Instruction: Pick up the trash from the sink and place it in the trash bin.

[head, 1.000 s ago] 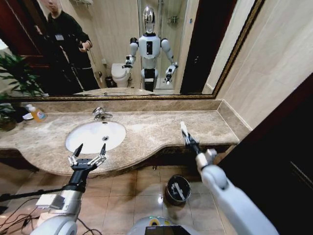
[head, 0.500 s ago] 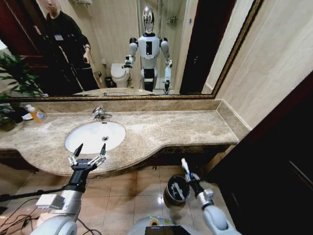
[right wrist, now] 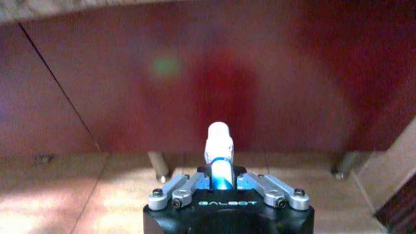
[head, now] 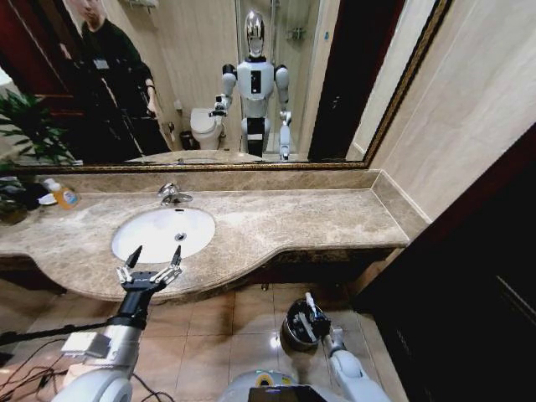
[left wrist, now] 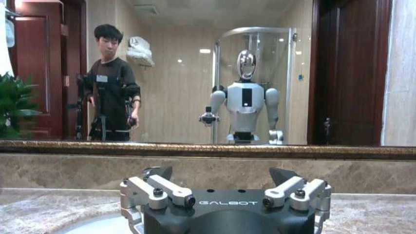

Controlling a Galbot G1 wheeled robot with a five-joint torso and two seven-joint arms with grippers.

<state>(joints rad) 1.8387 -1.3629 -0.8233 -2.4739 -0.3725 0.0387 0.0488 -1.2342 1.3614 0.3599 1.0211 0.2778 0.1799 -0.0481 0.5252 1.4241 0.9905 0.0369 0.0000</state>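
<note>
Right tool (head: 311,311), closed on a small white tube (right wrist: 219,146), hangs directly above the trash bin (head: 293,331), tube standing lengthwise out of it. Left tool (head: 153,264) waits spread open beside the sink (head: 138,239).

The right end effector (head: 314,321) hides part of the trash bin's (head: 293,335) dark inside

Trash: a small white tube (right wrist: 219,146) with blue marks, pinched upright between the right gripper's (right wrist: 219,179) fingers, low centre of the frame, just above the bin.
Sink: white oval basin (head: 163,233) in the beige marble counter, left of centre.
Trash bin: dark round bin (head: 295,325) on the floor, bottom centre, a white piece inside.
</note>
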